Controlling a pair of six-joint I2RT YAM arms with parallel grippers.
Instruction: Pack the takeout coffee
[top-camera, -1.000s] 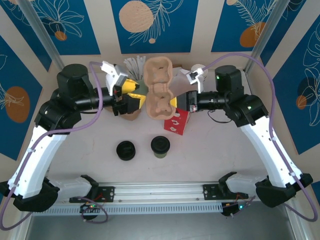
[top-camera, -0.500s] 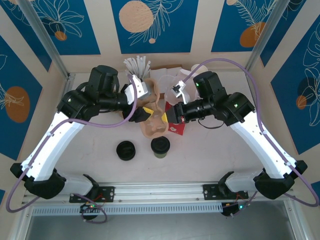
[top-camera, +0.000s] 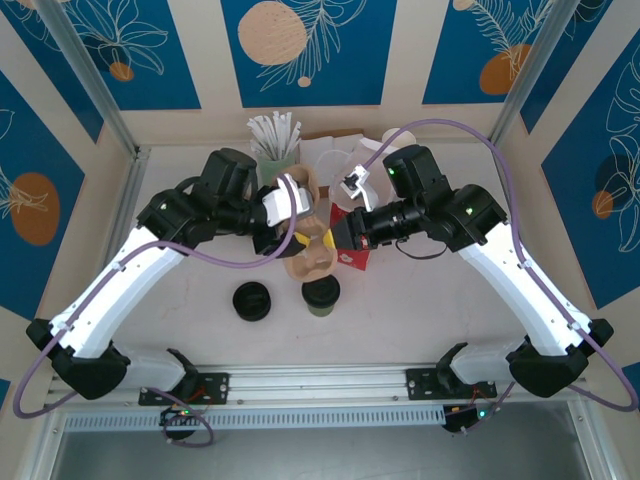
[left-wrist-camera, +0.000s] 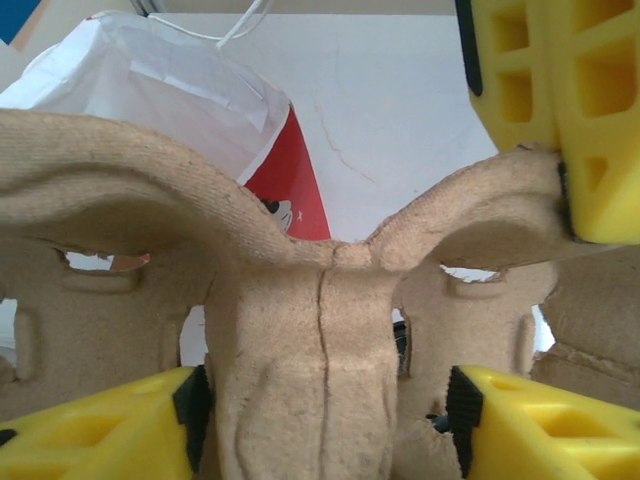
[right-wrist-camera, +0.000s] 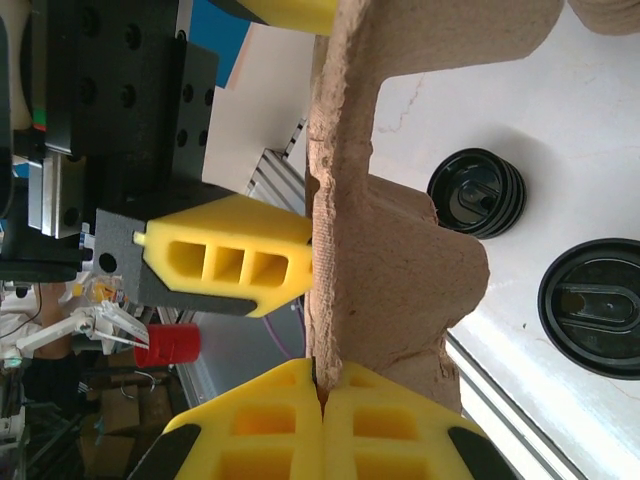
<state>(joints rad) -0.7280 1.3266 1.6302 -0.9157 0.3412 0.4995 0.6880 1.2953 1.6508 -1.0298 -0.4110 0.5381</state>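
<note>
Now, two grips on one pulp carrier (top-camera: 312, 255), mid-frame.
We see the left gripper (left-wrist-camera: 322, 425) clamped wide across its centre and the right gripper (right-wrist-camera: 318, 378) pinched on its edge; the takeout coffee (top-camera: 321, 292) stands just below, lower centre.

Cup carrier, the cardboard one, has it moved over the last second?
Yes. In the top view the cup carrier has shifted toward the near edge, ending right behind the takeout coffee, which has stayed put.
</note>
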